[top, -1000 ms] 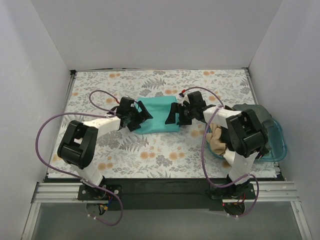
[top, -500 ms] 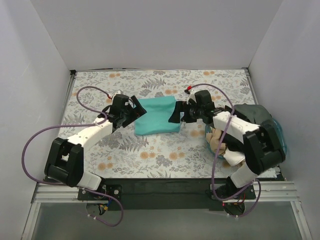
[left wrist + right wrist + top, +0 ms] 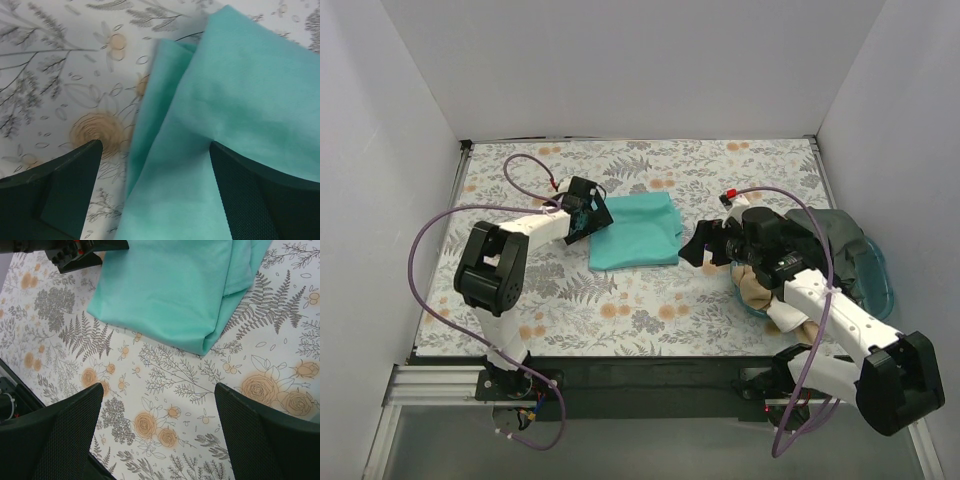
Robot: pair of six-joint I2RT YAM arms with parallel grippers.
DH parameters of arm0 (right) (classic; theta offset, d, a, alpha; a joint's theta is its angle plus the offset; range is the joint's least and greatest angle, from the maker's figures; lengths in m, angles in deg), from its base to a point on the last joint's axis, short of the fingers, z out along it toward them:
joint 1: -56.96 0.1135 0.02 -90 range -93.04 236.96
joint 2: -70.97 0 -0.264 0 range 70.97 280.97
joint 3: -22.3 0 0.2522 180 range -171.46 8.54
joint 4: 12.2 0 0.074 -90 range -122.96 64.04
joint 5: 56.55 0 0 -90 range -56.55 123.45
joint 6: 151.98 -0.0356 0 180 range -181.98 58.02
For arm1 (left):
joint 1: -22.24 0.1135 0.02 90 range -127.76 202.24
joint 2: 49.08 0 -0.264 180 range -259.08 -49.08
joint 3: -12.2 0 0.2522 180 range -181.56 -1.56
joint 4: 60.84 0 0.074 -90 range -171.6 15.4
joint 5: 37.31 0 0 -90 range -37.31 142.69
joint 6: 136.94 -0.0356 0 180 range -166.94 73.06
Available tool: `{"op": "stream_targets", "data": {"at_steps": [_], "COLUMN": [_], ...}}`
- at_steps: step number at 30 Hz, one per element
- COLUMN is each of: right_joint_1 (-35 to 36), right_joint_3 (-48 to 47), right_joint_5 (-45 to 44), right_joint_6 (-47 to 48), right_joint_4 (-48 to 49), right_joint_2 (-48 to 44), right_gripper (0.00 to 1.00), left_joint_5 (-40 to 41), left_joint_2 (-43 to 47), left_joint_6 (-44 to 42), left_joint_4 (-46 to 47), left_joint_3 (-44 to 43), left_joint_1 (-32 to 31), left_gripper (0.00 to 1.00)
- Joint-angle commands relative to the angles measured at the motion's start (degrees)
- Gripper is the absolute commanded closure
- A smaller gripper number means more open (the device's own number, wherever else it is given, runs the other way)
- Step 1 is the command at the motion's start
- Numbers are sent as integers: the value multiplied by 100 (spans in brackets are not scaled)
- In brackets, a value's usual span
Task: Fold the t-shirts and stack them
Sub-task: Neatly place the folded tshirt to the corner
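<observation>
Teal shirt (image 3: 633,230) folded flat on the table (image 3: 650,300). Left gripper (image 3: 598,218) wide open over its left edge, holding nothing; right gripper (image 3: 698,250) open too, empty, just right of it. Could snag the loose left layer and undo the fold if dragged

Teal shirt (image 3: 635,232) folded to a rough rectangle, lying flat mid-surface (image 3: 620,320). Beige shirt (image 3: 756,287) and dark grey shirt (image 3: 830,226) bunched in the tub (image 3: 881,287), right side.
</observation>
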Motion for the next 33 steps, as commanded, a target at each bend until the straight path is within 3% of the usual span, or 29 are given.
{"op": "stream_targets", "data": {"at_steps": [1,8,12,16,17,18,26,29,33], "right_joint_1": [-24,-33,-33,-33,-33,-33,-33,-50,-68], "right_joint_3": [96,228,255,272,325,360,685,799,738], "right_joint_5": [-261,-436,-595,-525,-542,-560,-736,-806,-701], "right_joint_6": [90,152,143,169,195,204,248,240,406], "right_joint_4": [-103,-287,-305,-314,-314,-314,-349,-349,-437], "right_joint_2": [-340,-648,-631,-578,-613,-648,-1000,-956,-710], "right_gripper": [2,2,2,2,2,2,2,2,2], "left_joint_5": [76,84,313,479,619,664,1183,1578,1404], "left_joint_2": [-183,-843,-870,-800,-704,-633,509,1141,1766], "left_joint_6": [-283,-380,-477,-504,-486,-486,-1362,-1295,-1821], "left_joint_4": [-102,-225,-295,-427,-523,-550,-787,-893,-788], "left_joint_3": [-393,-692,-745,-754,-719,-675,430,897,1757], "left_joint_1": [23,-100,-372,-540,-575,-584,-575,-558,-540], "left_gripper": [13,29,46,79,93,98,100,100,100]}}
